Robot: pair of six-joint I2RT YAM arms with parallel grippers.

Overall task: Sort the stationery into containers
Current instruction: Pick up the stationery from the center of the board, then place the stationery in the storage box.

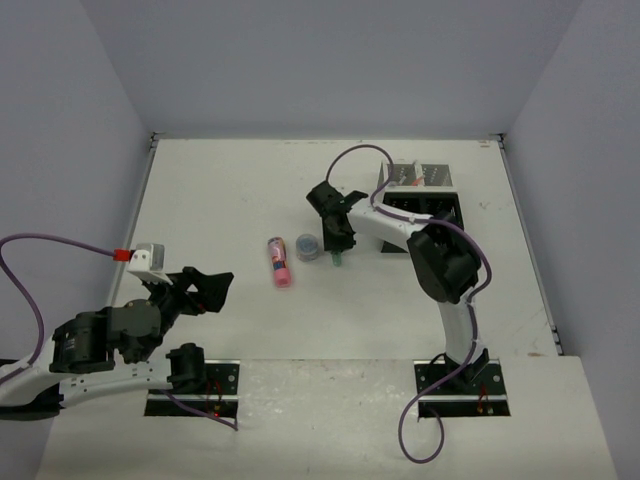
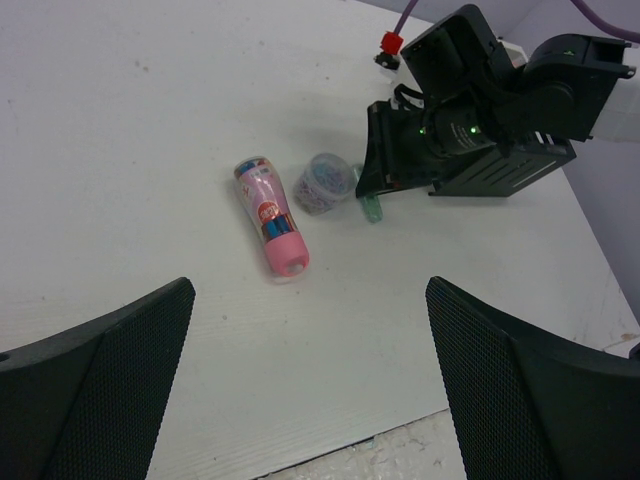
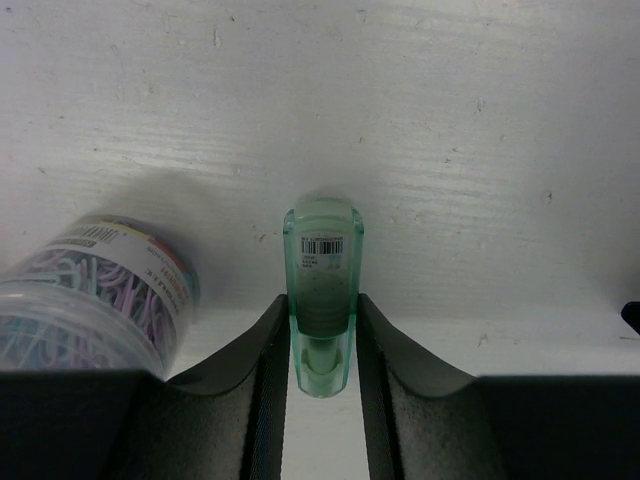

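The right gripper (image 3: 322, 335) pinches the green marker (image 3: 322, 285) by its flanks, mid-table, just beside the pot of clips (image 3: 95, 295). The marker looks light, stiff and slick, so a mid-barrel grip suits. The left gripper (image 2: 310, 330) gapes wide and empty.

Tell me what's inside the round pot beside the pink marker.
Pastel paper clips show through the clear wall of the pot; its label band hides some, and the bottom cannot be seen.

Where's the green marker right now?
The green marker is mid-table in the top view, held between the fingers of the right gripper. It sits just right of the round clip pot, with the pink marker further left.
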